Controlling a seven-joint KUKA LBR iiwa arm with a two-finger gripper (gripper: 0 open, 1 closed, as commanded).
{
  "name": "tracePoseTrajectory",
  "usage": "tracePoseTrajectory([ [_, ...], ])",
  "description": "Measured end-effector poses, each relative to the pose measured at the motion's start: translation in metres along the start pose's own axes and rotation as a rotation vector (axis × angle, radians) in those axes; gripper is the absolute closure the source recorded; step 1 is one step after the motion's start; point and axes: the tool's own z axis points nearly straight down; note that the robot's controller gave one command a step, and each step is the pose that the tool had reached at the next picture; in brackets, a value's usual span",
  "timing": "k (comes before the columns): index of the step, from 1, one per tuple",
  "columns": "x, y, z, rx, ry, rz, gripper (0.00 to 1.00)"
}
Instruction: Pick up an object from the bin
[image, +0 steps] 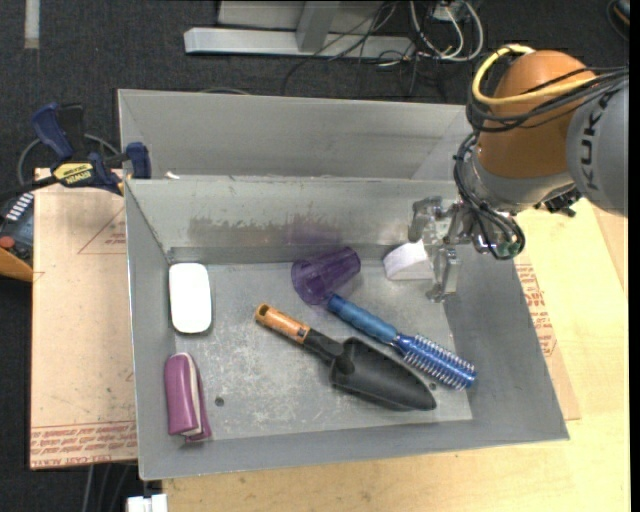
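Your gripper (440, 290) hangs low over the far right part of the bin (300, 205), close to the foot of the far wall. Just left of it lies a small white piece (404, 262), flat-sided and wedge-like, matt as paper or thin plastic. You cannot tell whether the piece touches the metal of the gripper or lies a little apart from it, nor whether the gripper is spread or closed; nothing can be seen held in it.

Left of the white piece a purple cup (327, 275) lies on its side, see-through plastic with its mouth toward the left. Just beside the cup begins a blue brush (400, 345): a smooth handle running near and right to a ribbed, bristled head. Touching it on the near side is a trowel (350, 365), with a dull black scoop pointing right and an orange-brown handle pointing far left.

Well apart on the left lie a smooth white oval (190, 297), rounded like a bar of soap, and nearer you a purple bar (183, 395) with rounded ends.

The bin floor is scuffed grey metal. The wrist wears a glossy orange cover (530, 100) with cables, and the grey arm (600, 120) carries dark lettering of which "KU" can be read.
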Motion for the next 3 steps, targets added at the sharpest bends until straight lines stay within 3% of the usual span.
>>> tracePoseTrajectory([
  [1, 0.012, 0.015, 0.009, 0.0, 0.003, 0.056, 0.0],
  [2, 0.02, 0.033, 0.033, 0.0, -0.002, 0.017, 0.0],
  [3, 0.022, 0.04, 0.096, -0.002, 0.007, 0.123, 0.0],
])
